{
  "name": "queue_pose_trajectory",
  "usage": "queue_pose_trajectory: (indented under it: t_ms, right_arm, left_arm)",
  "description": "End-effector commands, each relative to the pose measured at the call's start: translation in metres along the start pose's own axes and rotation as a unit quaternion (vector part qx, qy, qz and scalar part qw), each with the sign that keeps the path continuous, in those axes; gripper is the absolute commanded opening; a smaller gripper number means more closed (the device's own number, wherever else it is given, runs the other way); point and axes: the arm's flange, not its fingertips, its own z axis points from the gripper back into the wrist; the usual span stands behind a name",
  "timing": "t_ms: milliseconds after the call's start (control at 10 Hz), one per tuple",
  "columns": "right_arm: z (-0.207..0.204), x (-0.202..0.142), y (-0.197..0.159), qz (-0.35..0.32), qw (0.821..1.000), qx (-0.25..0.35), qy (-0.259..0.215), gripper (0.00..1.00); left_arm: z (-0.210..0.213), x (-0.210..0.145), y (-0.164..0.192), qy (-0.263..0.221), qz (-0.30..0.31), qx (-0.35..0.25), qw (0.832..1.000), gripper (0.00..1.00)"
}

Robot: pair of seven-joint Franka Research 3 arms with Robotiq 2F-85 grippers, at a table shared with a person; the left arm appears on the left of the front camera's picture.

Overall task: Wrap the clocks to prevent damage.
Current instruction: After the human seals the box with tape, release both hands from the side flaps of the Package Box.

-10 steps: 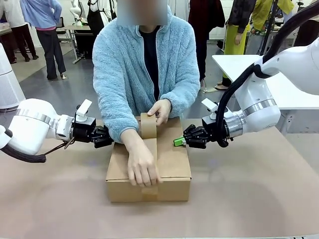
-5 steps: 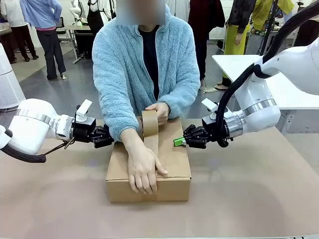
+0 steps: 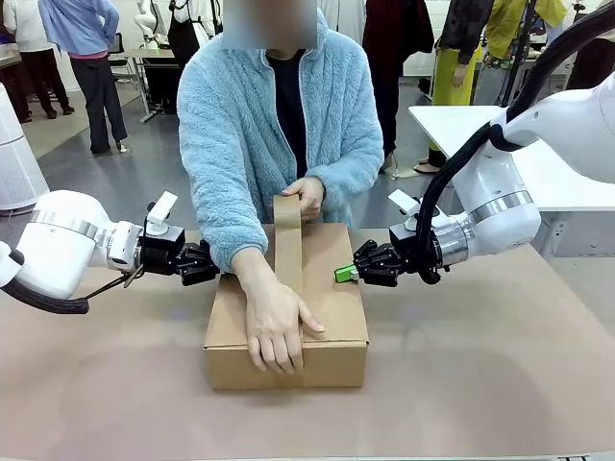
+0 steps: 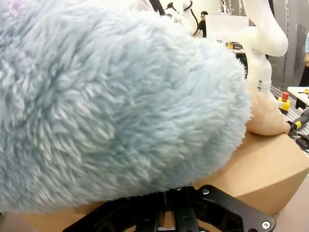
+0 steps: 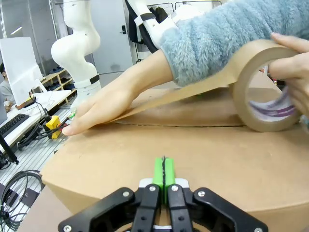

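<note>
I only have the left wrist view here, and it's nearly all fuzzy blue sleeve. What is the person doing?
Observer: Taping a cardboard box: one hand presses the strip onto the lid's near end, the other hand holds the brown tape roll at the far end.
Operator: Where is the right gripper?
Observer: The right gripper sits at the box's right side, jaws shut, green pads together.
Operator: And the left one?
Observer: In the front view the left gripper reaches the box's left side, under the person's forearm.
</note>
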Motion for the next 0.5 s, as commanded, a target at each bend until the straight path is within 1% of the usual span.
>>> queue_pose_trajectory:
  t_ms: [0,400]
  right_arm:
    - [-0.0017,-0.0049,0.0016,-0.003,1.0,-0.011,0.002,0.01]
    - [-0.0017,-0.0049,0.0016,-0.003,1.0,-0.011,0.002,0.01]
  left_arm:
    - [-0.0029,-0.001,0.0009,0.0,0.001,0.007,1.0,0.01]
    - [-0.0029,-0.001,0.0009,0.0,0.001,0.007,1.0,0.01]
